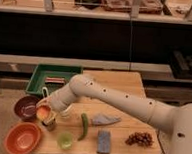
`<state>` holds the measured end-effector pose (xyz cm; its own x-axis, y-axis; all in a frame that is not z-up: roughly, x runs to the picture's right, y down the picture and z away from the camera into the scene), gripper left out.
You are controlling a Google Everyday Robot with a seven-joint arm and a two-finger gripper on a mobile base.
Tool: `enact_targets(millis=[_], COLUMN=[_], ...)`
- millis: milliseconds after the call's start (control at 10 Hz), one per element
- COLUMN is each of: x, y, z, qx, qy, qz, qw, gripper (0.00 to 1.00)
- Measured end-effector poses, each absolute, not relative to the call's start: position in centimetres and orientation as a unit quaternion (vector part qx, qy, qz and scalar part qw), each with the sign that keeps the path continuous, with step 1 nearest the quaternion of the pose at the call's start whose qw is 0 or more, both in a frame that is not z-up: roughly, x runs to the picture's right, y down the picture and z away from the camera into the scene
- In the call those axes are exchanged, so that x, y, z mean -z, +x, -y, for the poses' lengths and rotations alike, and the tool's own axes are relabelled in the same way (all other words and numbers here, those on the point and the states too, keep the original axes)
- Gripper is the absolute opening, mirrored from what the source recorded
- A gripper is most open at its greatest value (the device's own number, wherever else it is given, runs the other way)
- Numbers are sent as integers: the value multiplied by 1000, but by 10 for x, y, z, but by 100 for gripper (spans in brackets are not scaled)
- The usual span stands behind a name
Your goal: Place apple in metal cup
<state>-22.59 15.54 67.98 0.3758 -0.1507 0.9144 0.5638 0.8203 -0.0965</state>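
Apple (43, 112) at gripper (46, 109) fingers

View: single high camera, robot's side, looking down and forward | Range: mid, whole table (124, 81) seen | Gripper (45, 109) at table's left edge

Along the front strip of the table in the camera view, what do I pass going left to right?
Orange bowl → gripper holding the apple above the metal cup → light green cup → green chili-like vegetable → blue-grey sponge → grapes.
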Motion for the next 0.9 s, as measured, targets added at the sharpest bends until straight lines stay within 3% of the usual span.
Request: enact_targets(millis=[500, 900], x=[-677, -691], y=[-217, -163], z=[-154, -151], qx=[228, 218], qy=[-189, -190], qz=[522, 502], qw=[800, 815], gripper=[80, 80])
